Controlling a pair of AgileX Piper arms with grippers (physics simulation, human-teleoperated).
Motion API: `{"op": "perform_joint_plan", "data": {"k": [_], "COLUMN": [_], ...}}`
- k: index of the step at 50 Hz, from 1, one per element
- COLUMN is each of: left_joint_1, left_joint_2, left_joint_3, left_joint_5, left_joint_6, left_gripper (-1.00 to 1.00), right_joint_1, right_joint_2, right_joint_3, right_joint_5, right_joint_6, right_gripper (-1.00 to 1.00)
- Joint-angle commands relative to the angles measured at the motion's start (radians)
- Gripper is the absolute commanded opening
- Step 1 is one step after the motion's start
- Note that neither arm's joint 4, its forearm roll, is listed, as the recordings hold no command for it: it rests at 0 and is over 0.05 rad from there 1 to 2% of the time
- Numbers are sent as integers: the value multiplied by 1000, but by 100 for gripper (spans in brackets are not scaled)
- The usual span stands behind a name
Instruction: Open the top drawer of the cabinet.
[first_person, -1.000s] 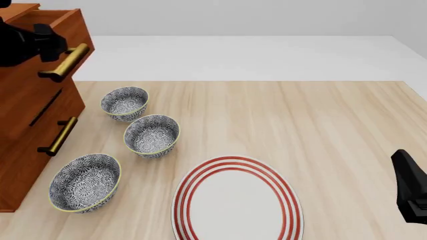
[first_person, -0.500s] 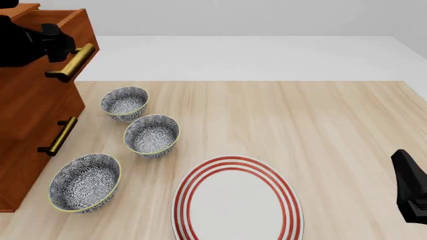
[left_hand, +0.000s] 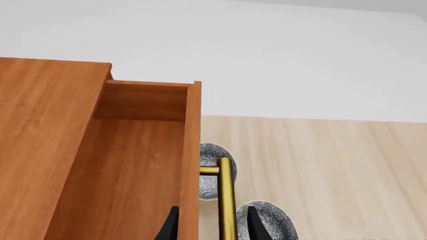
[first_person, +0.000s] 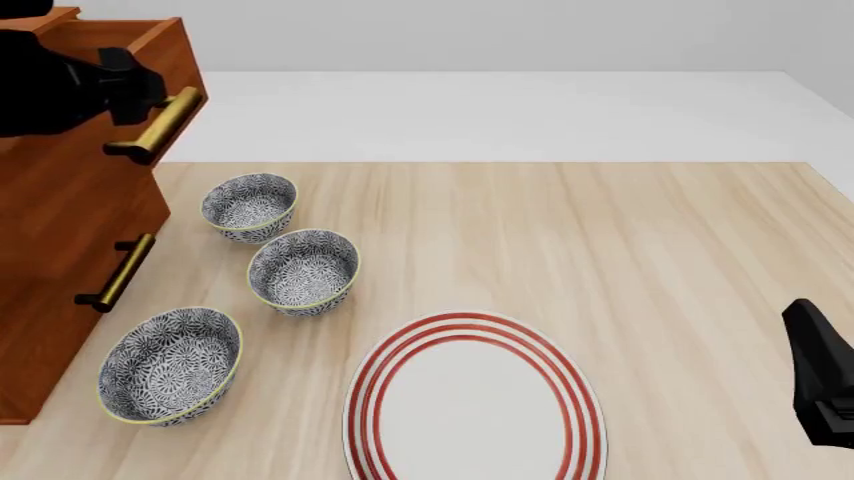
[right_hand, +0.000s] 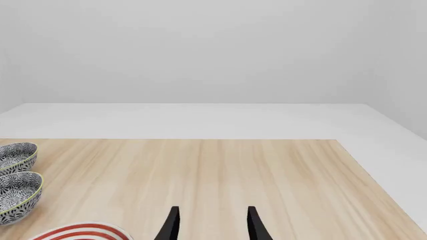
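Observation:
The cabinet (first_person: 54, 250) stands at the table's left edge. Its top drawer (first_person: 171, 50) is pulled part way out, and the left wrist view looks down into the bare wooden tray (left_hand: 140, 165). My left gripper (first_person: 140, 85) is at the drawer's brass handle (first_person: 160, 125). The handle (left_hand: 227, 200) runs between the fingers (left_hand: 255, 225), which stand wider apart than the bar, so the gripper is open around it. My right gripper (first_person: 821, 385) hangs open and holds nothing at the near right edge, above bare table (right_hand: 212, 225).
Three patterned bowls (first_person: 250, 206), (first_person: 304, 270), (first_person: 170, 364) sit just right of the cabinet, under the drawer's path. A red-ringed white plate (first_person: 474, 400) lies at the near middle. A lower drawer's brass handle (first_person: 116, 272) sticks out beside the bowls.
The top drawer has slid further out of the cabinet, toward the right in the front view, and my left gripper moved with its handle. The right arm stayed still.

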Motion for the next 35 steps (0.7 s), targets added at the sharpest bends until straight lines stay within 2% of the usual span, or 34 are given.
{"op": "perform_joint_plan", "data": {"k": [1,35], "left_joint_1": [-21,-108], "left_joint_2": [35,55], "left_joint_3": [64,57], "left_joint_5": [25,20], "left_joint_6": [12,-4], "left_gripper": [100,100], "right_joint_1": [0,0], "right_joint_2": [0,0], "right_joint_3": [0,0], "right_joint_5": [0,0], "right_joint_6": [0,0], "right_gripper": [100,100]}}
